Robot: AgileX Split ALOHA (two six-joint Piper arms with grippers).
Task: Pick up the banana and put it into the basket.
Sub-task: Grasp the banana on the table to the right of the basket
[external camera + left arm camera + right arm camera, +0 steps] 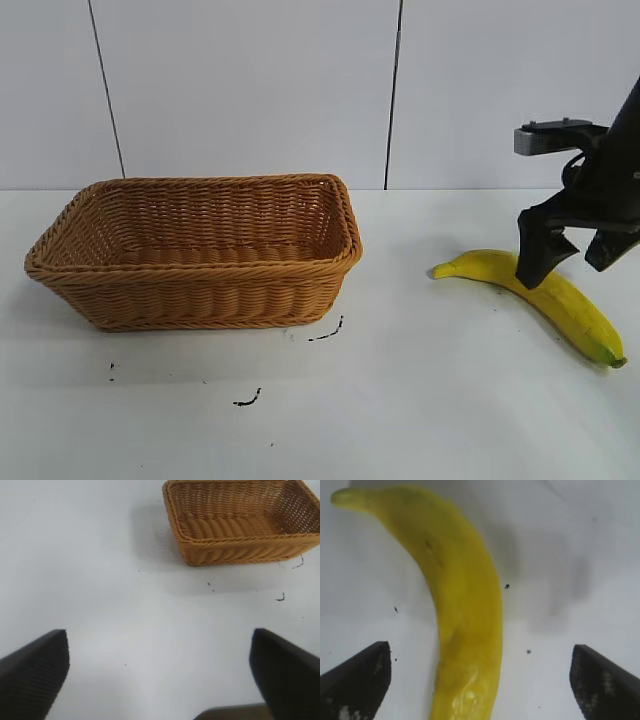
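Wicker basket (pixel 200 250), the largest item, sits empty on the white table (pixel 400 400) at the exterior view's left. Well apart to its right lies the banana (pixel 560 300), flat on the table, stem toward the basket. Judged light, firm but bruisable, with smooth skin, it is best taken across its thick middle with moderate force. Above that middle, the right gripper (pixel 570 262) points steeply downward, jaws spread wide and straddling the fruit, holding nothing. Off to the side, the left gripper (pixel 160 675) is parked over bare table, fingers wide apart, angled toward the basket.
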